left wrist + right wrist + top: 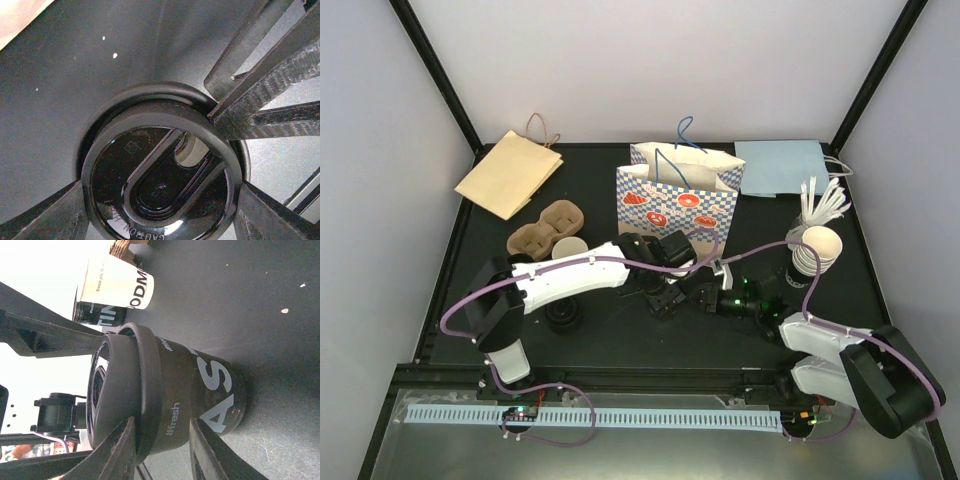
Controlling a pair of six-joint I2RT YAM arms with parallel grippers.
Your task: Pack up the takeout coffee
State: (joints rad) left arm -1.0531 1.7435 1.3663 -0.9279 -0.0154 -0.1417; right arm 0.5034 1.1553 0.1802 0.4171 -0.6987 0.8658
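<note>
Black takeout cup (200,390) stands upright on the worktop (620,345) at centre, just in front of the checked paper bag (675,195). A black lid (150,150) sits on the cup's mouth, sip slot up. Nothing can be seen of what the cup holds.

The left gripper (161,189) is over it looking straight down, jaws closed onto the lid's rim with one finger touching each side. The right gripper (162,422) comes in from the side with its jaws apart. One finger is at the lid's edge and the other is beside the cup wall lower down, so they are not clamped round the cup.

The checked bag is upright with its mouth open and handles up; its inside is not readable from above. The cardboard cup carrier (542,228) lies left of the bag. A white cup (117,285) beside a black one sits at the carrier's near corner; cannot tell if it is in a well.

The cup stack (812,255) on the right has a white cup on top, with white sticks (825,200) standing just behind it. A kraft bag (508,172) lies flat at far left and a blue bag (782,165) lies flat at far right.
</note>
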